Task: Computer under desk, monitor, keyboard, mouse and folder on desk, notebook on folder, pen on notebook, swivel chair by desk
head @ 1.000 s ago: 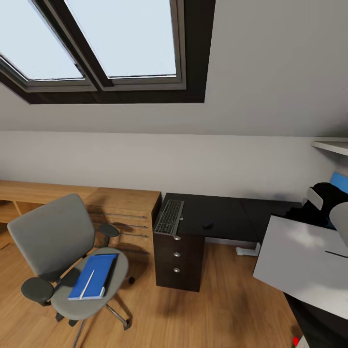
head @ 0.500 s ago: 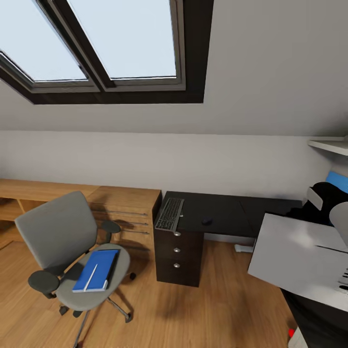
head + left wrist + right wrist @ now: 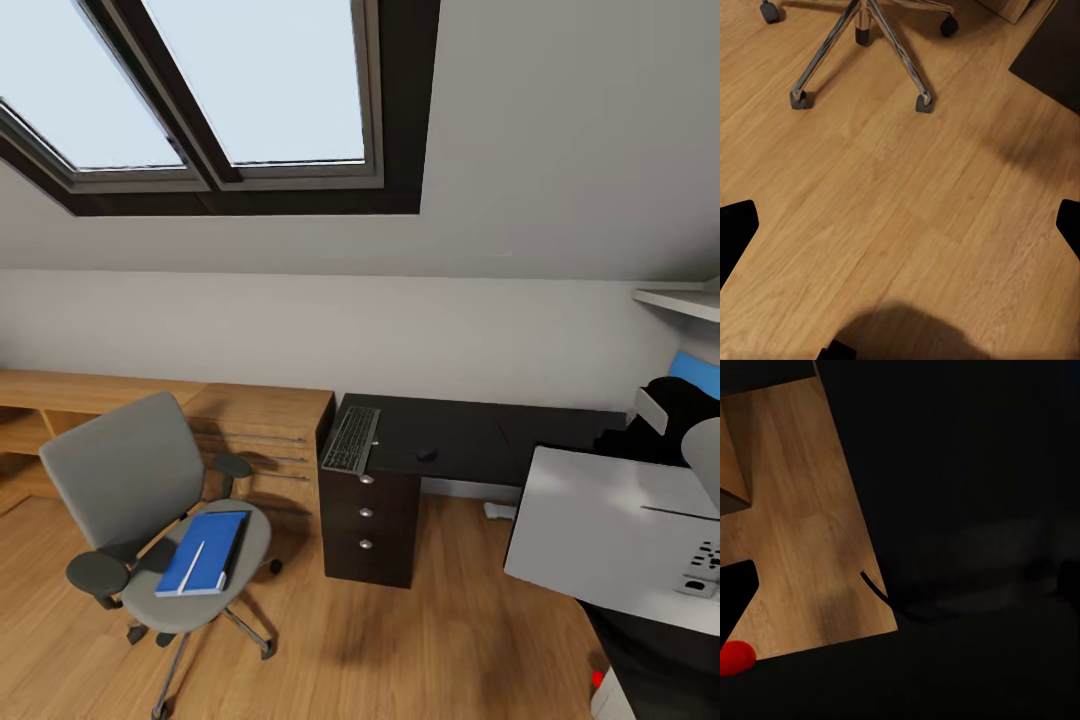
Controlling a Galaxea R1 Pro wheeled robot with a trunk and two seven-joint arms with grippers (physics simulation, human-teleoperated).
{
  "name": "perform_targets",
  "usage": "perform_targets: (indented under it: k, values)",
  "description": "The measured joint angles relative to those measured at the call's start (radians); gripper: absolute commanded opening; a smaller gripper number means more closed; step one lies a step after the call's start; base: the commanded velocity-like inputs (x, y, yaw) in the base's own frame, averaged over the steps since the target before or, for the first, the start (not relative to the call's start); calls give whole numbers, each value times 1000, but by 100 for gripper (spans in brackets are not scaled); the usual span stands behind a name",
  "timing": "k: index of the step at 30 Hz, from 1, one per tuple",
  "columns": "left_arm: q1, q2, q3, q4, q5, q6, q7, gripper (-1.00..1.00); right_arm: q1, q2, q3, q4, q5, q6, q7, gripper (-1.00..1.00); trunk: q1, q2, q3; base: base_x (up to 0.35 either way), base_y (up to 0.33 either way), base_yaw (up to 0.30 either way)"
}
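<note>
Head view: flat blue folder [image 3: 204, 553].

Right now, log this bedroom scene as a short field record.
desk: dark desk with drawers, against the wall
keyboard: keyboard on the desk's left end
mouse: mouse on the desk, right of the keyboard
swivel chair: grey swivel chair left of the desk, apart from it
seat load: blue folder lying on the seat
left gripper: left gripper open above wooden floor

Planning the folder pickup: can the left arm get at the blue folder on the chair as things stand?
Probably not yet. The folder lies uncovered on the swivel chair, but open floor separates them, and the left claw points floorward.
</note>
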Motion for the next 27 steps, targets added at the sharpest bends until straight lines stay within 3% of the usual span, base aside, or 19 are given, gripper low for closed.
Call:
perform_targets:
  k: [6, 15, 21, 26, 27]
  values:
    - [0, 0, 0, 0, 0, 0, 0, 100, 0, 0, 0, -4, 0, 0, 3, 100, 0, 0, 0, -5, 0, 0]
    - [0, 0, 0, 0, 0, 0, 0, 100, 0, 1, 0, -102, -2, 0, 14, 100, 0, 0, 0, 0, 0, 0]
    - [0, -1, 0, 0, 0, 0, 0, 100, 0, 4, 4, -117, -3, 0, 96, 100, 0, 0, 0, 0, 0, 0]
    - [0, -1, 0, 0, -1, 0, -1, 100, 0, 5, 60, -120, -2, -1, 187, 100, 0, 0, 0, 0, 0, 0]
    - [0, -1, -1, 0, -1, 0, -1, 100, 0, 6, 88, -120, -2, -1, 210, 100, 0, 0, 0, 0, 0, 0]
